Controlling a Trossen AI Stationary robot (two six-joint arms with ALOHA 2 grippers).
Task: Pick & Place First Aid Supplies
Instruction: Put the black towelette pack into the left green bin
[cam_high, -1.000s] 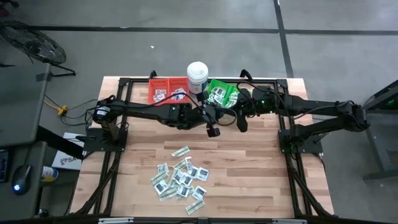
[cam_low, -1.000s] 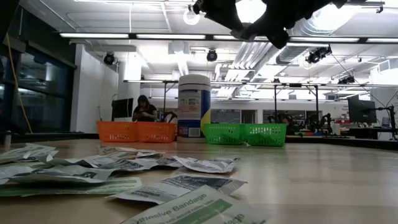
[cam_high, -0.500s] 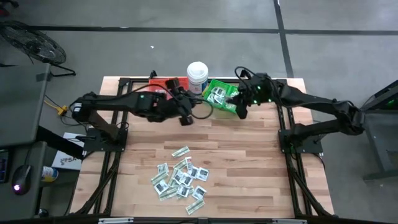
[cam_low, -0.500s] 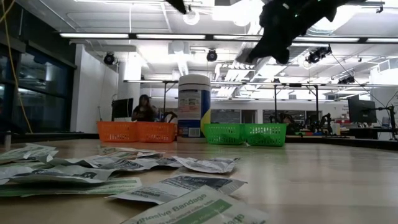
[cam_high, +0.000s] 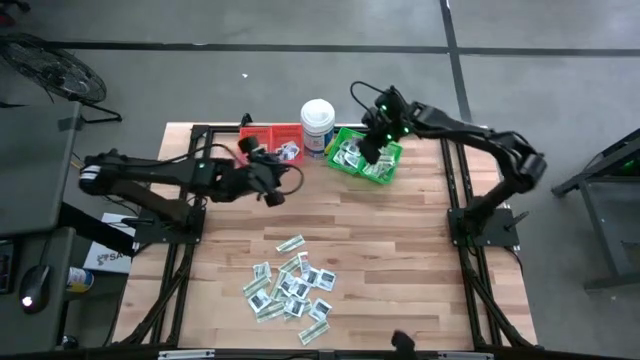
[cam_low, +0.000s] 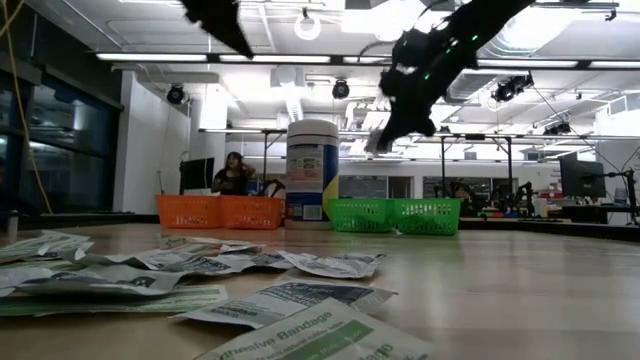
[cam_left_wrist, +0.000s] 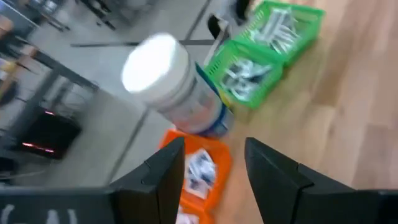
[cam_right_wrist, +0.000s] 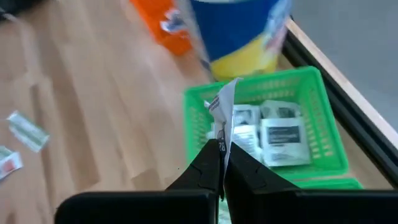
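Both arms have pulled back toward the far edge since the earlier frames: my left gripper (cam_high: 272, 192) now sits beside the red bin (cam_high: 272, 145), and my right gripper (cam_high: 368, 150) has swung over the green bin (cam_high: 366, 158).

Largest first: the table (cam_high: 400, 260) carries a scattered heap of first aid supplies (cam_high: 290, 285) in its near half, well apart from both bins. The white tub (cam_high: 318, 124) stands between the bins.

Left fingers (cam_left_wrist: 163, 177) are spread with nothing between them. Right fingers are pressed together, pinching one packet (cam_right_wrist: 225, 109) by its lower edge; it stands upright above the green bin (cam_right_wrist: 267, 130).

Risk, as I judge it: the packet is thin, light and held only at one edge, so on release it could flutter onto the rim or the table. Releasing too high would cause that.

Supplies are small flat sachets: white squares with dark print and pale green-and-white strips, limp and overlapping. Several already lie in both bins.
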